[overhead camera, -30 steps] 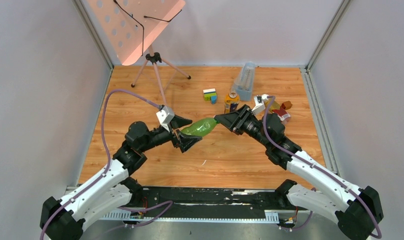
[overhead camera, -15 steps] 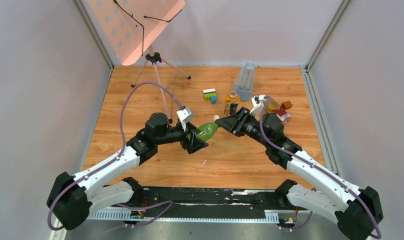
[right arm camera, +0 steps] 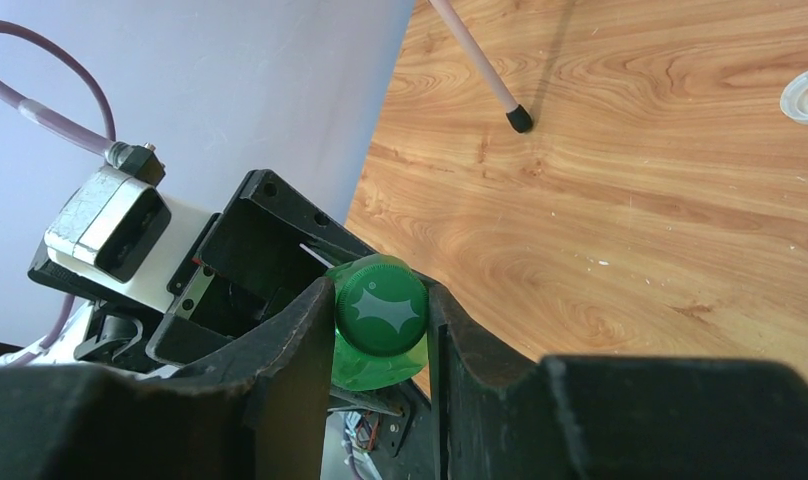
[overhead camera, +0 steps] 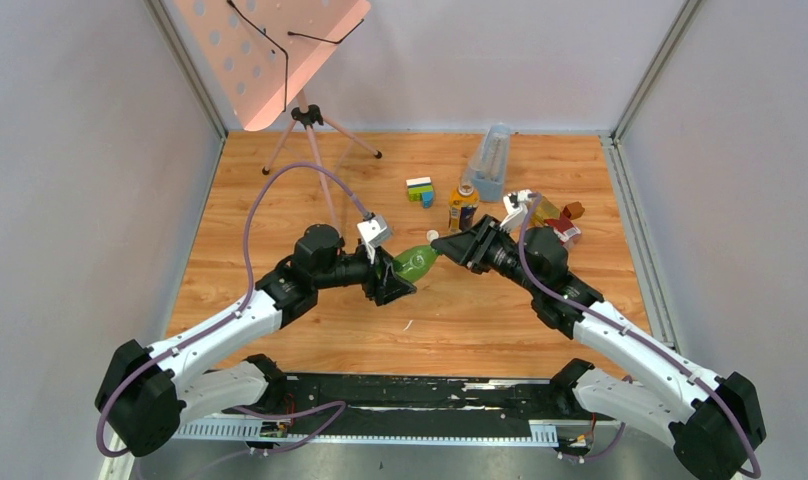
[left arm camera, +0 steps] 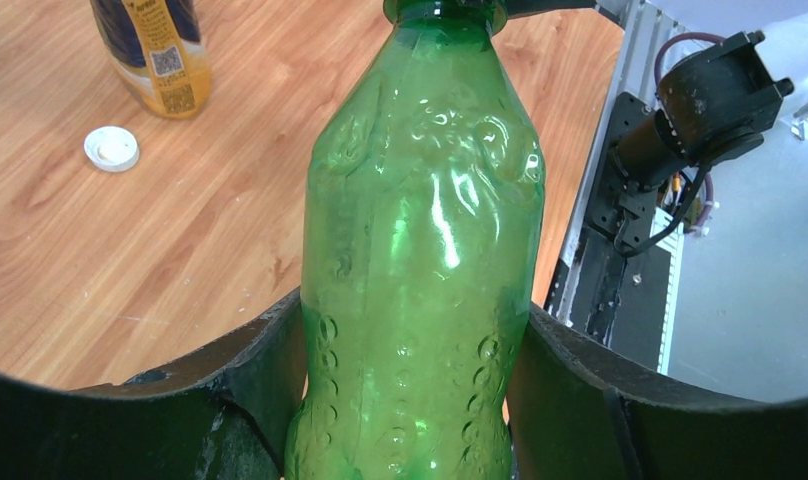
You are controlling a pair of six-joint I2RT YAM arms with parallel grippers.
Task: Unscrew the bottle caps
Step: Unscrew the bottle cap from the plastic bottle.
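A green bottle (overhead camera: 416,263) hangs above the table between my two grippers. In the left wrist view my left gripper (left arm camera: 410,345) is shut on the green bottle (left arm camera: 420,230), both jaws pressing its dimpled lower body. My right gripper (right arm camera: 382,318) is shut on the green cap (right arm camera: 382,308), one finger on each side of it. From above, the left gripper (overhead camera: 395,279) and right gripper (overhead camera: 442,243) face each other. One white cap (overhead camera: 432,236) lies loose on the wood. The amber bottle with the yellow label (overhead camera: 463,205) stands behind it. An amber bottle with a red label (overhead camera: 560,228) lies at the right.
Multicoloured toy bricks (overhead camera: 420,190) and a tall clear bluish container (overhead camera: 490,160) stand at the back. A music stand on a tripod (overhead camera: 305,115) occupies the back left; one of its feet (right arm camera: 520,120) shows in the right wrist view. Grey walls close in the table (overhead camera: 280,200).
The left arm has swung right and its wrist has rolled. Its jaws, wide open a second ago, have closed onto the green bottle's body. The right gripper has kept its hold on the cap.
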